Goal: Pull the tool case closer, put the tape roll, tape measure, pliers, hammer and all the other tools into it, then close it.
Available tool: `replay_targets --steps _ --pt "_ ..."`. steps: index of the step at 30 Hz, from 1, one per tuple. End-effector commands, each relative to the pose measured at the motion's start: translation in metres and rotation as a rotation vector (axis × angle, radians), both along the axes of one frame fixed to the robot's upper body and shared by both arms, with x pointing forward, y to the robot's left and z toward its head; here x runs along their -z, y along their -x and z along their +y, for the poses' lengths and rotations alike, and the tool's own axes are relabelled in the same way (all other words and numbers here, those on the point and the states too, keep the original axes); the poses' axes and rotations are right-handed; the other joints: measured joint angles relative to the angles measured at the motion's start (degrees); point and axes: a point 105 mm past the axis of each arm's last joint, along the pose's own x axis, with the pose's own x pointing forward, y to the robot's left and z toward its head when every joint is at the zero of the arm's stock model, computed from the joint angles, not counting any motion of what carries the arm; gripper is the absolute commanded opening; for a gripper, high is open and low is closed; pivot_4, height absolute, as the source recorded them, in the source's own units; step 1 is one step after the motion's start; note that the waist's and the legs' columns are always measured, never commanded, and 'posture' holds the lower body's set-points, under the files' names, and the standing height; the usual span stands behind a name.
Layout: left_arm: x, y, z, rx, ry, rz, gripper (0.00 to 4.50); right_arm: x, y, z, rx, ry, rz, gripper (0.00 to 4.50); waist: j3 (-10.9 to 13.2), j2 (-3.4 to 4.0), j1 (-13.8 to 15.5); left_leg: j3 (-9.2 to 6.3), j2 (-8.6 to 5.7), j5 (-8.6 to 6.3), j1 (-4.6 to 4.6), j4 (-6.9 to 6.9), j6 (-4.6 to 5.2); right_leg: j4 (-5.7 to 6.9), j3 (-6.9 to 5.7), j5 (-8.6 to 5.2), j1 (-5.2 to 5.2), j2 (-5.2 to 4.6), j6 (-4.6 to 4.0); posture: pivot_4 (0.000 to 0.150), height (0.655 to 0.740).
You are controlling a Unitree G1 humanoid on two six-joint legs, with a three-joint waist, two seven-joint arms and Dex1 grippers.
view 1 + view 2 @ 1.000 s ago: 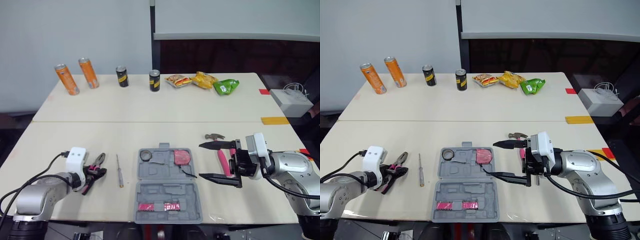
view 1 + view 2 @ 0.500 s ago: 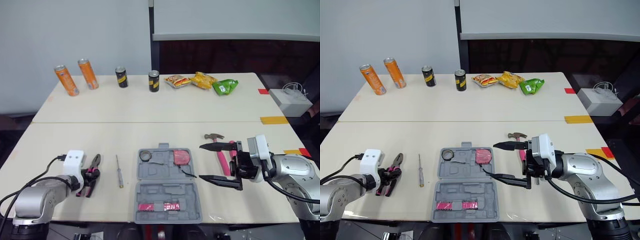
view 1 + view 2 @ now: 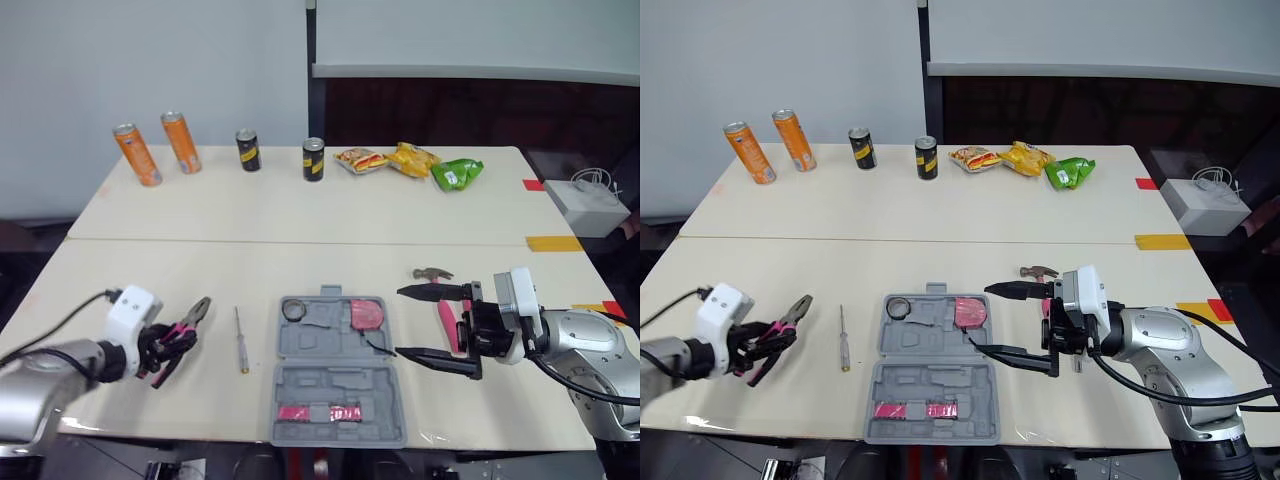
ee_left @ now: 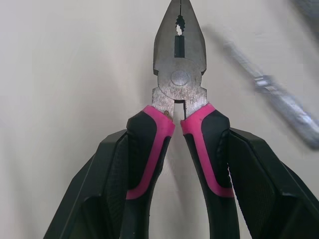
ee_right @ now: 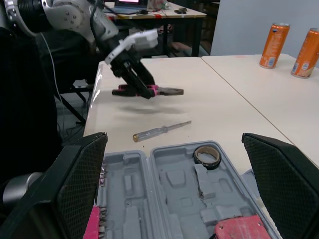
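The tool case [image 3: 335, 385] lies open and flat on the table [image 3: 300, 260] right in front of the robot. A red strip [image 3: 318, 412] is seated in its near half. In the far half sit the tape roll [image 3: 293, 309] and a red thing I take for the tape measure [image 3: 367, 314].

Left of the case, the left gripper [image 3: 160, 350] is clamped on the pink-and-black handles of the pliers [image 4: 179, 79], nose pointing away from the wrist. In the right wrist view they hang clear of the tabletop with a shadow underneath.

From where I stand, the job now is to carry them across to the case. I'd keep them at that height, because the screwdriver [image 3: 240, 340] lies between the pliers and the case's left edge. Then line the nose up with a free moulded recess, lower until the pliers rest, and only then let go.

At the case's right edge the right gripper [image 3: 400, 321] hovers with its fingers spread wide and nothing between them. It crowds that side, so the left part of the case looks the safer place to drop the pliers. The hammer [image 3: 445, 318] lies on the table just right of the case, partly behind that gripper.

Far beyond the case stand orange cans [image 3: 137, 155], black cans [image 3: 247, 150], snack bags [image 3: 410, 160] and a white box [image 3: 597, 203], all well apart and no hindrance.
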Motion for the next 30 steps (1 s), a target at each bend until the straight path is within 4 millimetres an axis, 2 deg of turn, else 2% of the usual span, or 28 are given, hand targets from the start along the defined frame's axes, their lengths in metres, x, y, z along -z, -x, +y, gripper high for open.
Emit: replay_targets --steps 1,5,8,10,13,20,30 --pt "-0.037 0.007 -0.033 0.337 -0.001 -0.032 2.39 -0.007 -0.004 0.01 0.038 0.039 -0.021 4.5 0.0 0.02 0.2 0.02 -0.02 0.01 0.0 0.0 0.01 0.0 0.01 0.0 0.0 -0.02 0.0 0.15 0.74" --pt "-0.052 0.003 -0.049 0.524 -0.036 0.02 2.39 -0.003 -0.005 0.023 0.041 0.131 -0.029 4.5 0.1 0.23 0.2 0.11 -0.06 0.05 0.14 -0.08 0.0 0.12 0.08 0.0 0.0 -0.06 0.0 0.15 0.74" --pt "-0.058 -0.003 -0.064 0.662 -0.096 0.067 2.39 0.008 -0.014 0.03 0.129 0.339 -0.052 4.5 0.2 0.35 0.0 0.13 -0.08 0.11 0.14 -0.12 -0.1 0.25 0.12 -0.01 -0.06 -0.06 -0.01 0.15 0.74" --pt "-0.059 -0.008 -0.072 0.73 -0.134 0.093 2.39 0.012 -0.019 0.036 0.151 0.419 -0.032 4.5 0.2 0.31 -0.4 0.13 -0.09 0.27 0.08 -0.19 -0.32 0.36 0.16 0.0 -0.23 -0.04 -0.01 0.15 0.74" --pt "-0.06 -0.018 -0.085 0.813 -0.188 0.107 2.39 0.015 -0.023 0.053 0.109 0.438 0.059 4.5 0.2 0.32 -0.8 0.16 -0.13 0.41 0.01 -0.25 -0.58 0.63 0.26 0.0 -0.27 -0.03 0.0 0.15 0.74" --pt "-0.06 -0.041 -0.124 0.962 -0.298 0.082 2.39 0.018 -0.048 0.097 0.094 0.5 0.098 4.5 0.3 0.33 -0.6 0.07 -0.1 0.55 -0.12 -0.28 -0.86 0.85 0.22 0.1 -0.43 0.02 0.17 0.15 0.74" --pt "-0.057 -0.049 -0.146 1.044 -0.336 0.037 2.39 0.02 -0.06 0.119 0.091 0.514 0.164 4.5 0.3 0.29 -0.6 -0.08 -0.11 0.57 -0.28 -0.23 -0.95 0.88 0.12 0.16 -0.47 0.02 0.26 0.15 0.74"
